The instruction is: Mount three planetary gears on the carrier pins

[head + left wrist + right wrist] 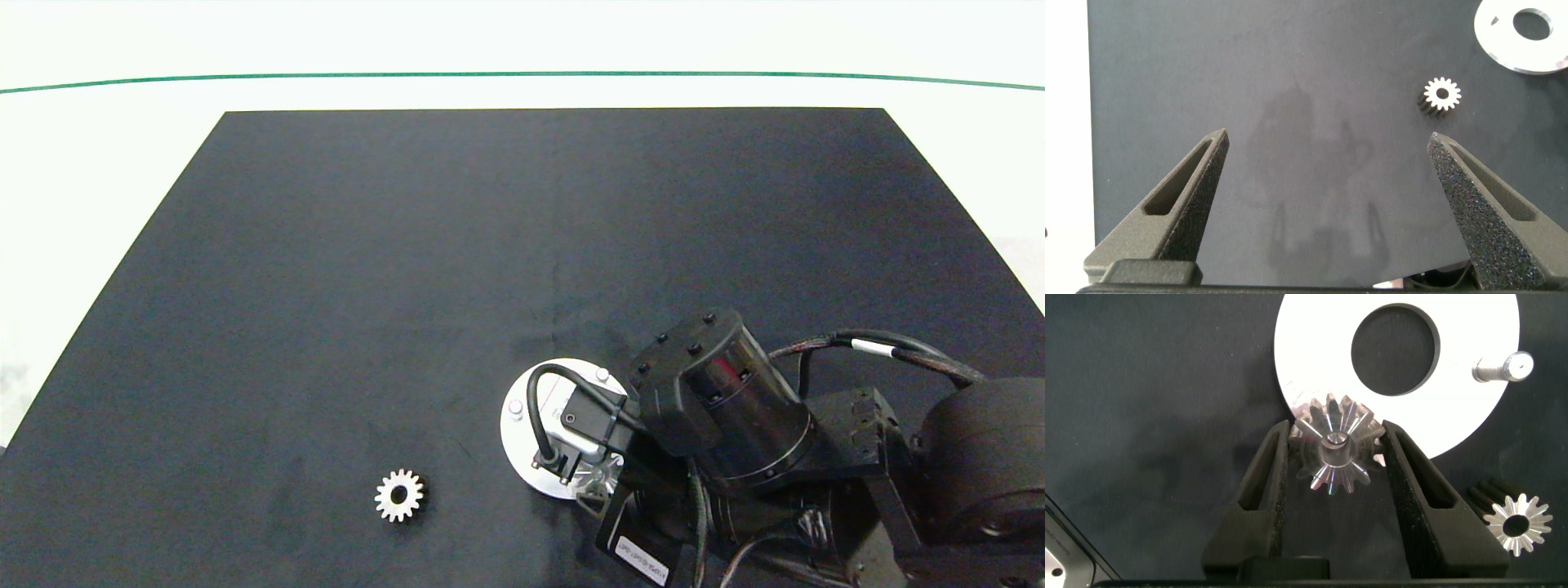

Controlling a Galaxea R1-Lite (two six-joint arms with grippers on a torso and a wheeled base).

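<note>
My right gripper [1337,433] is shut on a silver planetary gear [1343,469] at the rim of the white carrier disc [1315,343]. A silvery pin end shows in that gear's centre hole. Another carrier pin [1503,369] stands bare on the disc. In the head view the wrist hides much of the disc [522,441]; two bare pins [515,406] [602,375] show, and the held gear [598,482] is at the near edge. A second gear [399,495] [1442,94] [1517,525] lies flat on the mat, left of the disc. My left gripper [1328,137] hangs open over the mat, holding nothing.
A black mat [408,286] covers the table, with white table surface [82,163] around it. The right arm [816,457] and its cables fill the near right corner. The left arm does not show in the head view.
</note>
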